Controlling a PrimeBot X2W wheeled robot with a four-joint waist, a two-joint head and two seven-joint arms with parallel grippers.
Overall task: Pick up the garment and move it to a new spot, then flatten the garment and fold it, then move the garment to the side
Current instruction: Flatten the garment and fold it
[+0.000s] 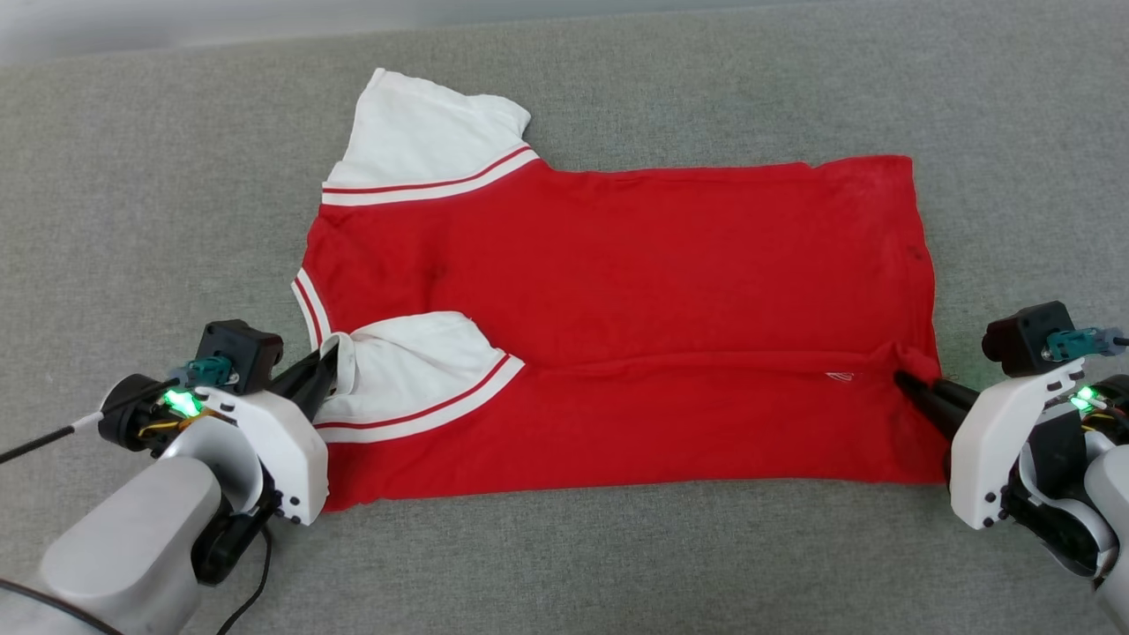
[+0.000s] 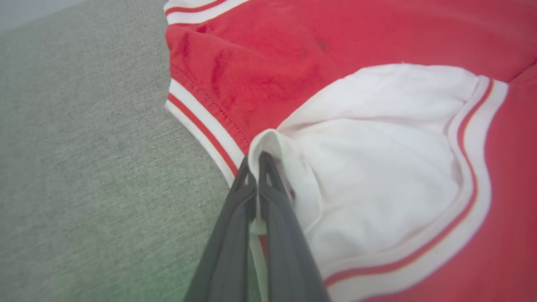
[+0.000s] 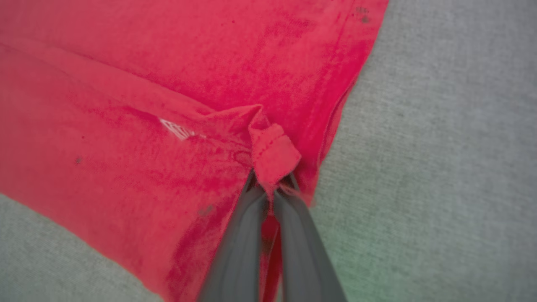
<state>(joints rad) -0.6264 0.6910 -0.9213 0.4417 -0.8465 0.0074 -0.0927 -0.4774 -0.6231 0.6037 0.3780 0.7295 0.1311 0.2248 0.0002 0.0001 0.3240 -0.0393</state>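
The garment [image 1: 617, 291] lies spread on a grey cloth surface [image 1: 132, 176], collar end to the robot's left and hem to its right. Its near long side is folded over onto the body, making a straight edge that runs across the middle. The near white sleeve [image 1: 414, 366] lies on top of the red cloth, while the far sleeve [image 1: 423, 132] sticks out flat past the far edge. A small white mark [image 1: 839, 377] sits on the fold line near the hem.

The left gripper [image 1: 328, 366] is clenched on the rim of the near sleeve, just beside the striped collar; in the left wrist view its fingers [image 2: 268, 184] meet with white cloth pinched between the tips. The right gripper [image 1: 904, 381] is clenched on the hem at the end of the fold line; in the right wrist view a small bunched tab of red hem rises from between its tips
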